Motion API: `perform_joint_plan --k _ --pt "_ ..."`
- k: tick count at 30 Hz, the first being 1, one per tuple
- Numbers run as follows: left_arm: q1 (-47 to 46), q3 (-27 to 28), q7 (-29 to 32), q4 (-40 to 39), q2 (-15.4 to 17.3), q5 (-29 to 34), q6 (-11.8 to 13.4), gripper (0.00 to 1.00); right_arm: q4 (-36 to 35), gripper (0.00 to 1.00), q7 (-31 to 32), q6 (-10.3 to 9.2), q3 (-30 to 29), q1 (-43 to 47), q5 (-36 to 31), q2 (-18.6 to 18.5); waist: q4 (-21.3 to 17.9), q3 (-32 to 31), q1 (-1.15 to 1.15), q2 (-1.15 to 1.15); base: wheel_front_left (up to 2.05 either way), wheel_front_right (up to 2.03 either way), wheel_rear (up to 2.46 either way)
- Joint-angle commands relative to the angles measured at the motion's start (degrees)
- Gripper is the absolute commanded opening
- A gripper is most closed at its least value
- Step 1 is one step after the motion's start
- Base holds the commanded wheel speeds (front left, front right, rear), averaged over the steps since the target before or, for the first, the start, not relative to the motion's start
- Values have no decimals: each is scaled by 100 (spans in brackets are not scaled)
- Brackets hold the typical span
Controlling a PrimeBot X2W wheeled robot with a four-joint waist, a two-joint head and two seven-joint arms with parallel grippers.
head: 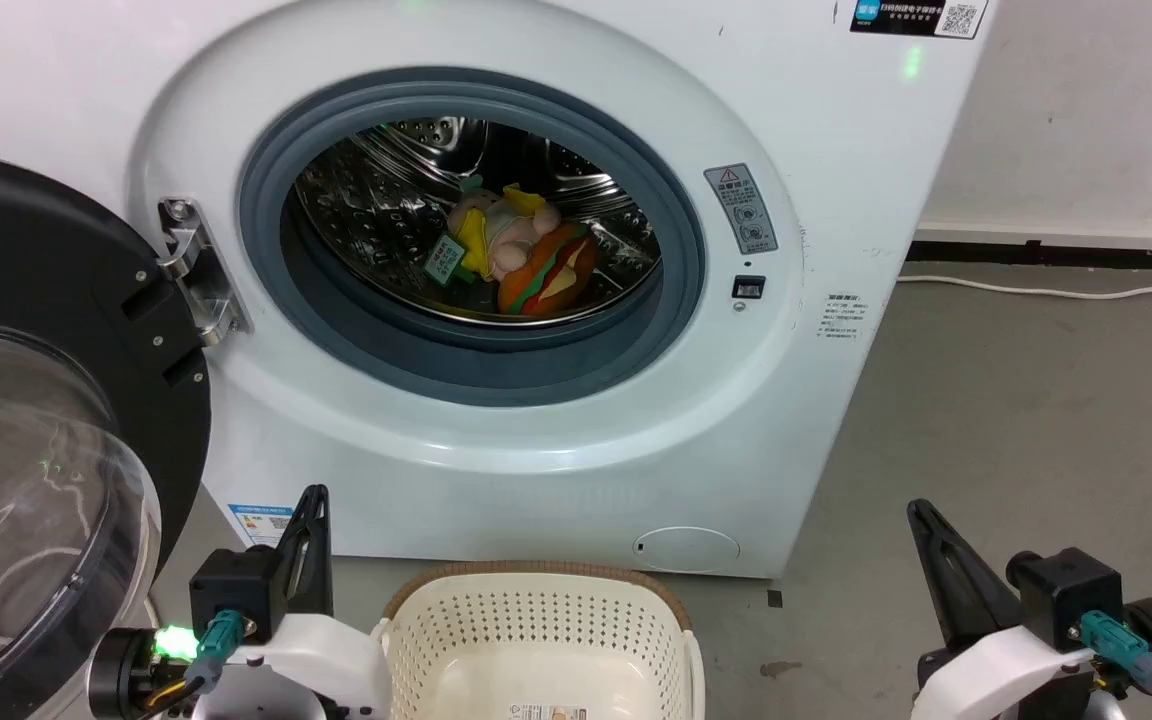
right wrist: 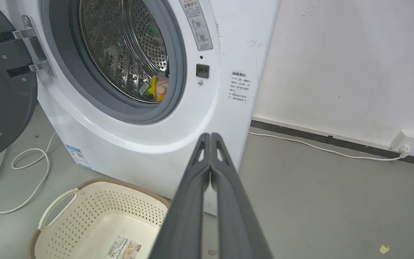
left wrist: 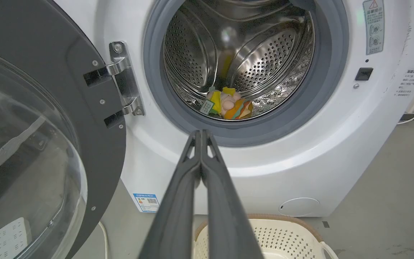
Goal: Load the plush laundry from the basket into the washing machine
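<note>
plush laundry (head: 516, 255) sits low in the washing machine (head: 816, 130) drum (head: 376, 190), up-ahead of both grippers, left gripper (head: 314, 495) and right gripper (head: 919, 508) each pinched shut on nothing, flanking the basket (head: 536, 610); open door (head: 36, 260) lies nearest left.

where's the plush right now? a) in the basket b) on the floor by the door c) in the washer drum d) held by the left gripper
C: the plush lies on the bottom of the steel drum, behind the grey seal. The basket has no plush in the part that can be seen, and the left gripper is shut with nothing between its fingers.
</note>
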Motion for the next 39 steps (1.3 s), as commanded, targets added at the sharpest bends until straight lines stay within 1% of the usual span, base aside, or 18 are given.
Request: perform_joint_plan --k 1,39 --pt "101 1 2 -24 0 14 -34 0 15 0 7 -5 -5 -67 -43 -9 0 0 0 0 0 0 0" --pt "101 1 2 -24 0 14 -34 0 15 0 7 -5 -5 -67 -43 -9 0 0 0 0 0 0 0"
